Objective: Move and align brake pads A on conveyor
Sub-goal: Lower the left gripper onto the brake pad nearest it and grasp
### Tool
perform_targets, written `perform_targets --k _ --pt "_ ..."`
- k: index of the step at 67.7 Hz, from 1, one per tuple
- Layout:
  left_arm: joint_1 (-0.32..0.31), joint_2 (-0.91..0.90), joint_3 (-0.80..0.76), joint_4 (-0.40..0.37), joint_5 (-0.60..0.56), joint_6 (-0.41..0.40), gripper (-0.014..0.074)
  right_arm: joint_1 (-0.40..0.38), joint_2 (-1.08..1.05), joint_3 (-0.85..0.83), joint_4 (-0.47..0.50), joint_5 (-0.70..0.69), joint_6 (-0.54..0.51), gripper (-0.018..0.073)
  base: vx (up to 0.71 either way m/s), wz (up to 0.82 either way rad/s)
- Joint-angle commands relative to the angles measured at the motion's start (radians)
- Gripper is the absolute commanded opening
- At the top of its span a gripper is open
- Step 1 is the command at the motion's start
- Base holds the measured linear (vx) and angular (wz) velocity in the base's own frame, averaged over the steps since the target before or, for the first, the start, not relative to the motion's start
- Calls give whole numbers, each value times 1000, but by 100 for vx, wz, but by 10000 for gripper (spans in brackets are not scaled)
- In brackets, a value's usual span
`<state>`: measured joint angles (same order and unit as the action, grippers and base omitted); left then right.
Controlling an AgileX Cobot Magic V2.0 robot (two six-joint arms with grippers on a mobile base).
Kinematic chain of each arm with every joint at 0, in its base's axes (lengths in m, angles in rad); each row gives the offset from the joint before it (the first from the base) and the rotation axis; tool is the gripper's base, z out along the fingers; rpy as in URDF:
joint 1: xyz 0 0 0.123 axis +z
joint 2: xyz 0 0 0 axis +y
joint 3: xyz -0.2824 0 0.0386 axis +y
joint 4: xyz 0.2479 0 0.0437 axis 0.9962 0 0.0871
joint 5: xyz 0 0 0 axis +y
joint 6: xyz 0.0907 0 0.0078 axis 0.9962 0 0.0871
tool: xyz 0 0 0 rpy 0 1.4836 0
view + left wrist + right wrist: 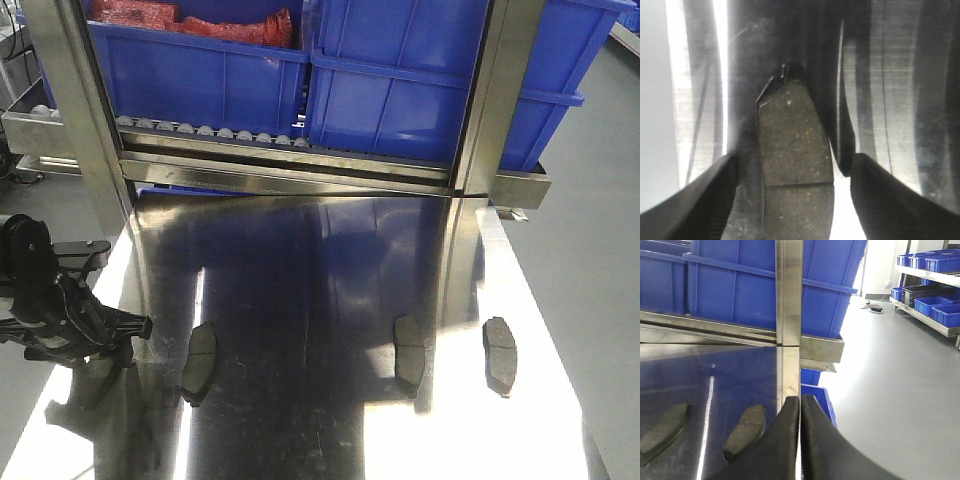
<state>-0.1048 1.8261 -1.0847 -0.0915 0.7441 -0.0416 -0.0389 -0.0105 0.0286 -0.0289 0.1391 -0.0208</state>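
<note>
Four brake pads A lie flat on the shiny steel tabletop [300, 420]: a left pad [200, 355], a middle pad, a right pad and a fourth pad near the table's left edge. My left gripper [135, 335] hovers low just left of the left pad. In the left wrist view the fourth pad [792, 140] shows between the spread fingers of the open left gripper [795, 200], untouched. The right gripper [800, 410] is shut on nothing, near the table's right edge, with two pads [745, 430] [665, 432] to its left. The conveyor is the steel tabletop under the pads.
Blue bins [420, 80] stand on a roller rack [210, 132] behind the table, one holding red parts [230, 25]. Steel uprights [75, 90] [490, 90] frame the rack. Grey floor [890, 370] lies past the table's right edge.
</note>
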Motion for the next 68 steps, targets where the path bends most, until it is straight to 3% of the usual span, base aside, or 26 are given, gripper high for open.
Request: perform_targets --k 1,10,23,43,68 --pt "-4 -23 -19 -8 -1 5 444 -8 -12 12 -4 -75 -4 -11 0 0" --pt "-4 -21 -19 -8 12 26 311 -8 -12 12 -4 -75 -4 -11 0 0" --pt "-4 -21 -19 -8 31 33 -9 -8 -12 12 -4 -75 -4 -11 0 0" --pt "-6 -80 -11 -8 50 35 -7 -8 -12 12 -4 -75 -4 -11 0 0" --pt "-6 -437 120 -5 -40 36 -7 -8 -12 12 -4 -75 -4 -11 0 0"
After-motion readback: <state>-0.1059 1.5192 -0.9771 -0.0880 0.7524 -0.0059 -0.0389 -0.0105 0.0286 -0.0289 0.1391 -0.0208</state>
